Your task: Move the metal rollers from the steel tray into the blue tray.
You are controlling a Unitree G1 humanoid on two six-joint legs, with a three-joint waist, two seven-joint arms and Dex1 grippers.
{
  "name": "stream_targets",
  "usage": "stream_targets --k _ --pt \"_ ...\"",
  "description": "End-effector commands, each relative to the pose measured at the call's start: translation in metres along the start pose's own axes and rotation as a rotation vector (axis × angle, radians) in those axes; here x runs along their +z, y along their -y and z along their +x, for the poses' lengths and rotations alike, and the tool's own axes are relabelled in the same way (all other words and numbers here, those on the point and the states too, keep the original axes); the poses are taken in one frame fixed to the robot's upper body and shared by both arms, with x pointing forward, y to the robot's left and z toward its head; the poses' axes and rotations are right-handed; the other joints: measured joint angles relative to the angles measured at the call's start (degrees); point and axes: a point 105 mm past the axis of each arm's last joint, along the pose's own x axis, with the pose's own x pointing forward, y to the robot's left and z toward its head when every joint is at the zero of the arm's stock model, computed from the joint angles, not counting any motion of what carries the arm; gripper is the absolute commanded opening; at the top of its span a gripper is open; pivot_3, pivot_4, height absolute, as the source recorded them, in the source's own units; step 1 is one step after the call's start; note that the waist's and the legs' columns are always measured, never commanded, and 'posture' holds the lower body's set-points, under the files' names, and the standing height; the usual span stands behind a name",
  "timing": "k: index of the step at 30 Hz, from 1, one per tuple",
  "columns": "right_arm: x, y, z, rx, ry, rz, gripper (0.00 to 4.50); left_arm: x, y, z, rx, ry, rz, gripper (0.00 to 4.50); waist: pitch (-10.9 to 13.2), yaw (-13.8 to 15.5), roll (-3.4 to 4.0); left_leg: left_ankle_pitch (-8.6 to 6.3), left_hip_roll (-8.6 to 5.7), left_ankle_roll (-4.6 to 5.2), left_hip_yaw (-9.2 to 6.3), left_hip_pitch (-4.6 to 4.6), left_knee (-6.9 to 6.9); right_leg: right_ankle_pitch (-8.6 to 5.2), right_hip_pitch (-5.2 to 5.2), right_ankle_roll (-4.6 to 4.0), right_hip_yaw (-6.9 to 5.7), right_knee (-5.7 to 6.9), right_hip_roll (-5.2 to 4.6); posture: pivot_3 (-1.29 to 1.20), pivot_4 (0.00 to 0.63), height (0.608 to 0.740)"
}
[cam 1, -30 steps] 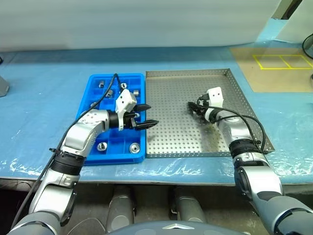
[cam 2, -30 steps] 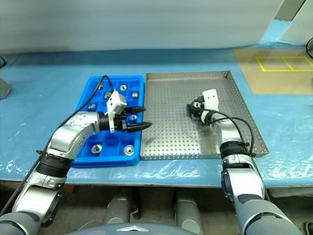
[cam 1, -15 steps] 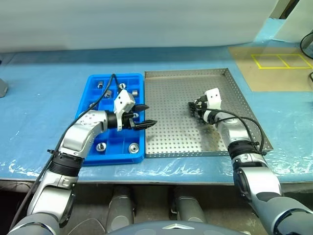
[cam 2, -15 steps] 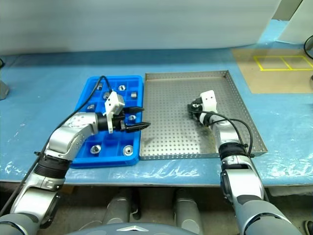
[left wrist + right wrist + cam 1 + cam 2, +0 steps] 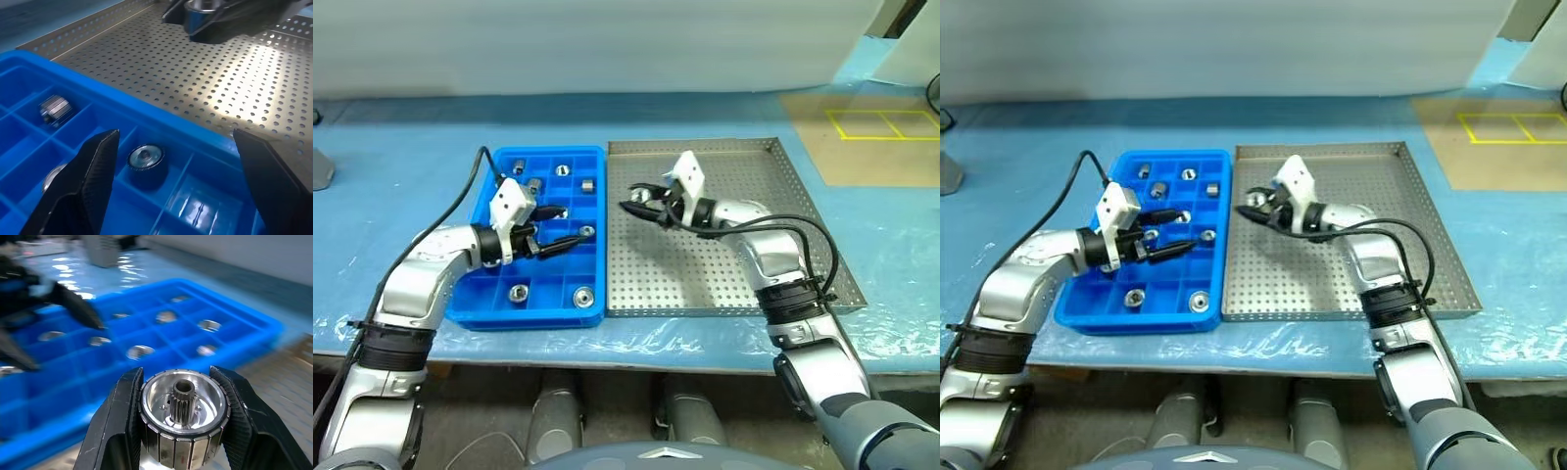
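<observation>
The blue tray [image 5: 499,304] lies left of the steel tray [image 5: 685,274], rim to rim. Several metal rollers sit in its compartments, such as one [image 5: 580,296] at the near right and one [image 5: 562,168] at the back. My right gripper [image 5: 634,206] hovers over the steel tray's left part, pointing at the blue tray. It is shut on a metal roller [image 5: 183,411] with a toothed centre. My left gripper [image 5: 570,224] stands open over the middle of the blue tray, nothing between its fingers [image 5: 93,186]. A roller [image 5: 145,161] lies in the compartment below it.
Both trays rest on a table with a blue cover [image 5: 411,137]. A brown mat with yellow taped squares [image 5: 881,122] lies at the far right. A grey object [image 5: 318,168] sits at the left edge. The table's front edge runs just below the trays.
My right gripper shut on a roller, lifted it and swung left across the steel tray toward the blue tray. My left gripper, still open, drew back to the left over the blue tray.
</observation>
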Motion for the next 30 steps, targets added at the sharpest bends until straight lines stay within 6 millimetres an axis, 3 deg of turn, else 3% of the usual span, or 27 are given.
stream_targets --k 1,8,14,16,22,30 --pt "0.020 -0.020 0.016 0.127 0.042 -0.049 1.68 0.016 0.000 -0.018 0.062 0.036 0.041 3.94 0.00 0.53 -0.01 0.00 0.00 0.00 0.00 0.00 0.01 0.00 0.00 0.00 0.00 -0.01 -0.01 0.12 0.150 0.740" --pt "0.023 -0.052 0.043 0.336 0.042 -0.062 1.68 0.002 0.029 -0.056 0.119 -0.038 -0.003 3.94 0.02 3.06 -0.08 0.02 -0.01 -0.07 -0.03 0.00 -0.22 -0.04 -0.06 -0.03 -0.05 -0.12 -0.04 0.32 0.150 0.740" --pt "0.018 -0.070 0.053 0.451 0.022 0.023 1.68 -0.006 0.047 -0.079 0.204 -0.068 -0.056 3.94 0.03 5.49 -0.10 0.03 -0.03 -0.10 -0.09 0.01 -0.33 -0.14 -0.06 0.03 -0.08 -0.13 -0.04 0.41 0.150 0.740" --pt "0.016 -0.073 0.056 0.463 0.014 0.050 1.68 -0.008 0.052 -0.082 0.212 -0.075 -0.069 3.94 0.04 6.32 -0.09 0.02 -0.04 -0.10 -0.11 0.02 -0.34 -0.30 -0.06 0.31 -0.07 -0.15 -0.05 0.43 0.150 0.740" --pt "-0.016 -0.066 0.068 0.374 -0.095 0.052 1.68 -0.010 0.058 -0.083 0.235 -0.083 -0.088 3.94 0.04 8.67 -0.09 0.13 -0.09 -0.29 -0.16 0.19 -0.70 -0.35 -0.06 0.38 -0.06 -0.14 -0.05 0.44 0.150 0.740" --pt "-0.027 -0.053 0.064 0.293 -0.117 0.025 1.68 -0.008 0.052 -0.073 0.221 -0.074 -0.085 3.94 0.03 9.07 -0.11 0.26 -0.18 -0.49 -0.17 0.24 -1.00 -0.35 -0.15 0.39 0.00 -0.15 -0.04 0.39 0.150 0.740"
